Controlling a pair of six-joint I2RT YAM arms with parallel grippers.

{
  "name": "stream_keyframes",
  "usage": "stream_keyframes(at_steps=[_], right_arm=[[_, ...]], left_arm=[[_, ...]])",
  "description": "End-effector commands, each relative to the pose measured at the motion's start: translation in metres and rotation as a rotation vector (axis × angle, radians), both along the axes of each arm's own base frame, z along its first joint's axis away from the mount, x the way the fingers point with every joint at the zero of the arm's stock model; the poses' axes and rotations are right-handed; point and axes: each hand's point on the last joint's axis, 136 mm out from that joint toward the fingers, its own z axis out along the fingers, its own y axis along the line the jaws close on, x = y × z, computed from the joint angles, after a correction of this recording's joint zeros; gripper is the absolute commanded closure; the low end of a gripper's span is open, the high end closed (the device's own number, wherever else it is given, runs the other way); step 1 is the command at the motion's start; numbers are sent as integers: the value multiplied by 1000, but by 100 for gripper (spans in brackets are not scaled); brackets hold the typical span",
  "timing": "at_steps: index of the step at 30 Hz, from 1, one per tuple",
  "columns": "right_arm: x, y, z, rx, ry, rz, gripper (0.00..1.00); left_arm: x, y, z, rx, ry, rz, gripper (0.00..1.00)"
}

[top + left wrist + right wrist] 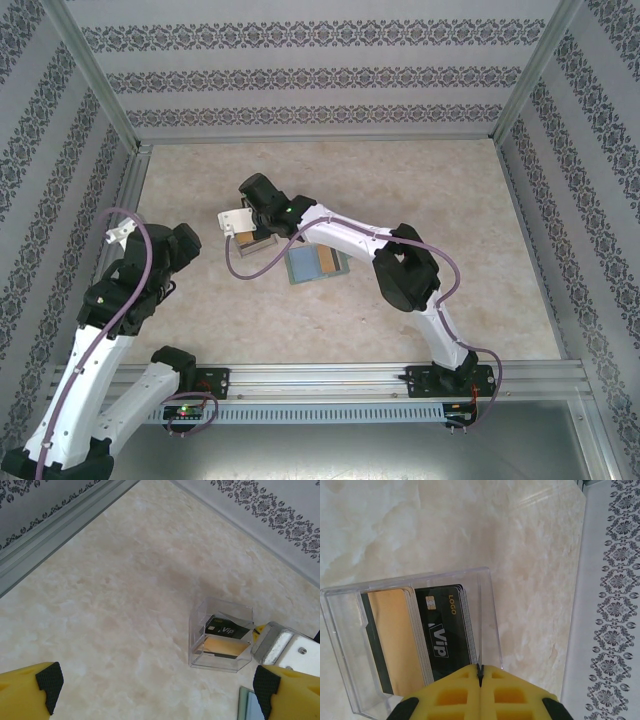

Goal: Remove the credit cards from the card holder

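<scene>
The right gripper [480,670] is clamped, yellow fingers together, on a thin card over a clear plastic tray [350,605] stacked with tan and black "VIP" cards [440,630]. Its arm is stretched forward and left across the marbled table [450,200]. The left gripper [156,687] is held apart above bare table, its arm folded back. From above, the open grey-green card holder [303,268] is seen just beside the tray, with a tan credit card [332,262] on it.

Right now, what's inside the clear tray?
The tray holds a stack of black VIP cards beside tan cards. The right fingers, shut on a thin card, cover the black stack's near end. The card count can't be told.
</scene>
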Motion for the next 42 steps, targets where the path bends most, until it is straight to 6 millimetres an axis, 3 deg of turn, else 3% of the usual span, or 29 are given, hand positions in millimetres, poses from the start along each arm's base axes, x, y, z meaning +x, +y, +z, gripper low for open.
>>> stream_keyframes(at_steps=[1, 12, 21, 36, 39, 42], right_arm=[[-6, 1, -14, -33, -2, 20, 100], [-9, -2, -19, -42, 4, 10, 100], [-7, -3, -39, -56, 24, -8, 100], [1, -1, -53, -54, 29, -33, 100], [2, 0, -52, -48, 29, -37, 95], [4, 1, -52, -44, 26, -49, 83]], left_arm=[[-3, 7, -5, 37, 25, 16, 1], [-1, 6, -10, 25, 31, 18, 1], [1, 4, -12, 18, 35, 16, 1], [2, 4, -12, 17, 38, 9, 1], [3, 3, -13, 15, 41, 4, 1], [4, 3, -14, 12, 43, 2, 1]])
